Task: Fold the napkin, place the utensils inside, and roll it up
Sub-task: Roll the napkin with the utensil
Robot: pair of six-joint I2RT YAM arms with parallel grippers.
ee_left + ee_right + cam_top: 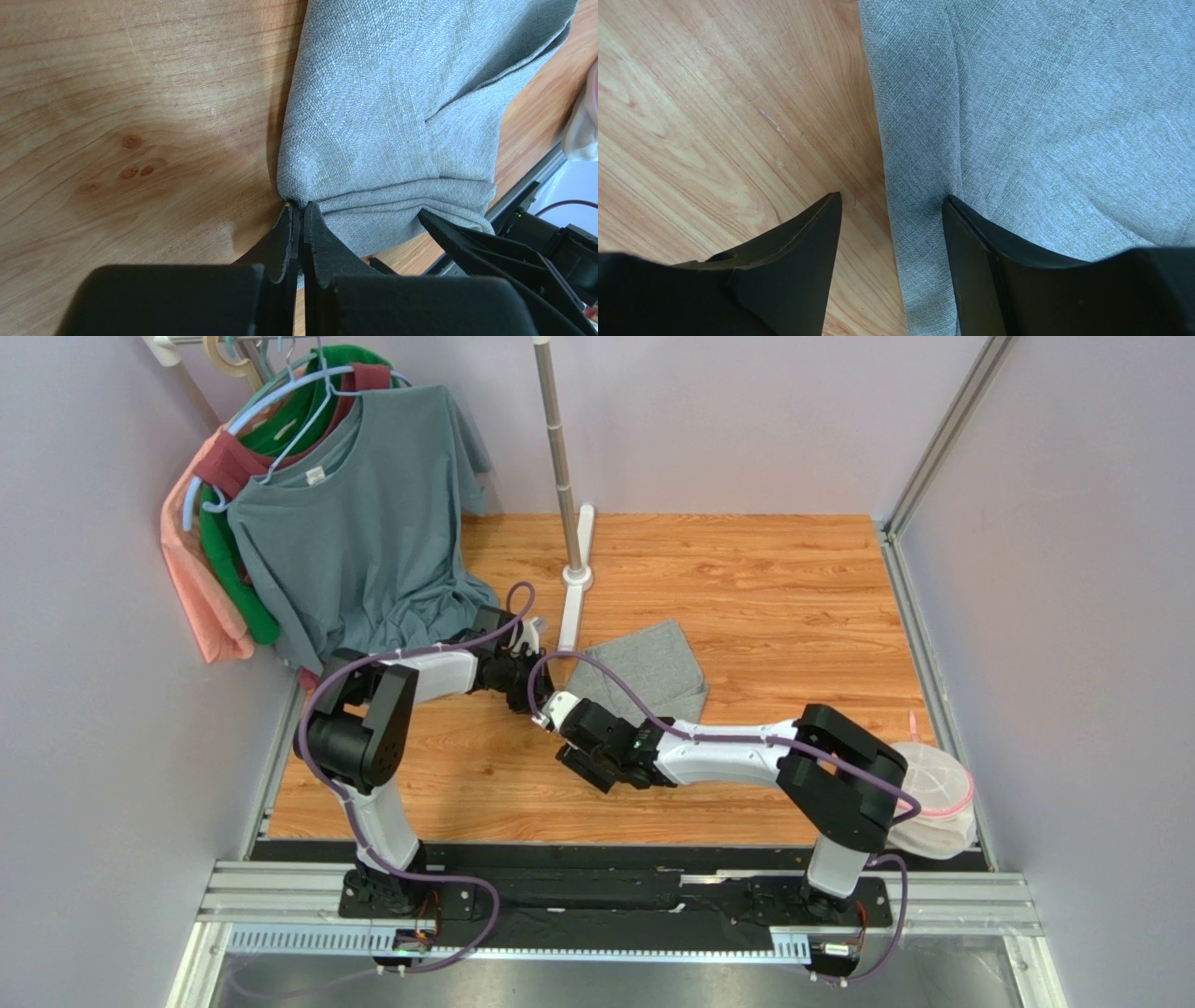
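Left tool (300, 210): jaws closed, with the tips pinching a corner of the napkin (393, 105). The cloth bunches into folds where it meets the tips.

Right tool (892, 199): jaws open and gripping nothing. The tool stands over the napkin's edge, one finger above the cloth and the other above bare wood. Whether the fingertips touch the surface cannot be told.

Left arm (372, 721): elbow raised at the left side of the desk (786, 588), forearm extended to the right, wrist at the napkin's left edge.

Right arm (828, 756): elbow at the right side, forearm extended to the left across the desk, wrist just beside the left wrist.

Napkin: one, grey, lying partly folded near the middle of the desk, just right of the foot of a metal pole (561, 462).

Count: two arms, two tools, one napkin, one pole.

Garments (358, 518) in four colours hang at the rear left: blue-grey, green, red, pink. One white mesh bag (937, 791) with a pink rim sits at the right edge.
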